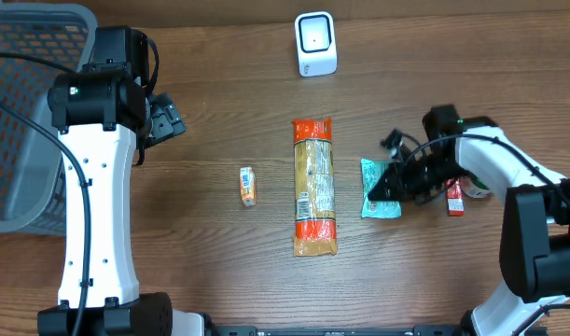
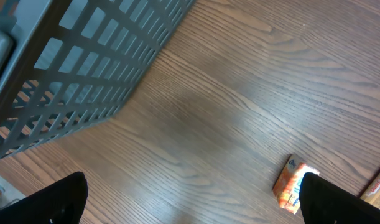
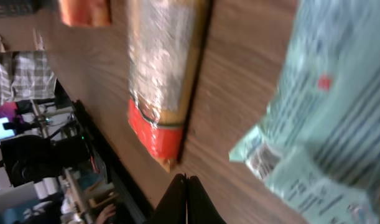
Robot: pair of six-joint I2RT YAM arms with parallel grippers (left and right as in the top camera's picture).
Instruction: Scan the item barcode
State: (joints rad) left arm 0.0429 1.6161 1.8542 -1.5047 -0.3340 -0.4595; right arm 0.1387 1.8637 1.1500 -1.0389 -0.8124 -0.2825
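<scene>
My left gripper [image 2: 196, 208] hangs wide open and empty over bare table [image 2: 239, 93], beside the grey basket [image 2: 84, 56]. A small orange box [image 2: 291, 182] lies near its right finger.

My right gripper [image 1: 378, 185] has its fingers [image 3: 185, 193] pressed together with nothing between them. From overhead it sits over the green packet [image 1: 382, 209], but I cannot tell whether it touches it. The packet lies flat on the right side of the table, between the long pasta pack [image 1: 313, 187] and a small red item [image 1: 454, 199]. The white scanner [image 1: 315, 44] stands at the far edge, well apart from the packet.
</scene>
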